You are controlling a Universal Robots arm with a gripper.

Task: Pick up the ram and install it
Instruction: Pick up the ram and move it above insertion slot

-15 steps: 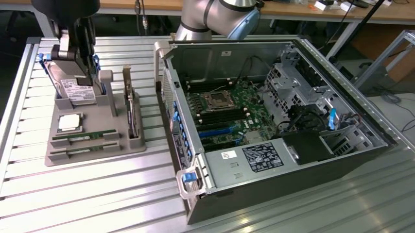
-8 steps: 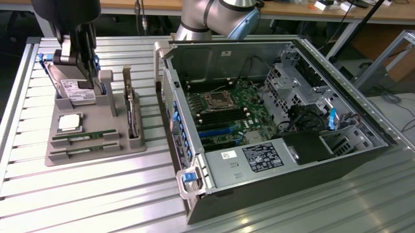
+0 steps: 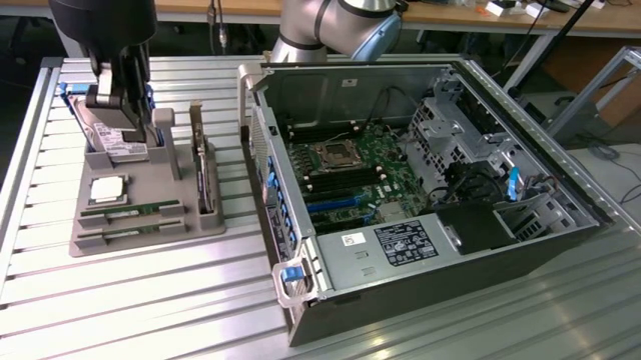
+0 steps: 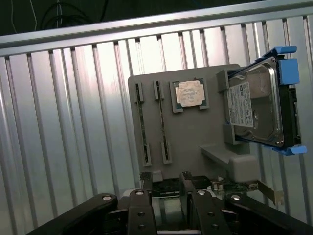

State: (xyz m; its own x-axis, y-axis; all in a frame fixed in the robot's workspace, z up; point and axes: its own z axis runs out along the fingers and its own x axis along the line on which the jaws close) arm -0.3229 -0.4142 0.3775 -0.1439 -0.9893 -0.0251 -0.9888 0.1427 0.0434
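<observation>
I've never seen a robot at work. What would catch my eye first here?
The big open computer case lies on its side at the exterior view's right, green motherboard bared. At that view's left, a grey tray holds two ram sticks, a silver processor chip and a blue-framed hard drive, with the claw open above it.

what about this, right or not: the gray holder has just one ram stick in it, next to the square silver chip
Not right: the gray holder has two in it, a ram stick and its twin, next to the square silver chip. The wrist view shows both.
</observation>
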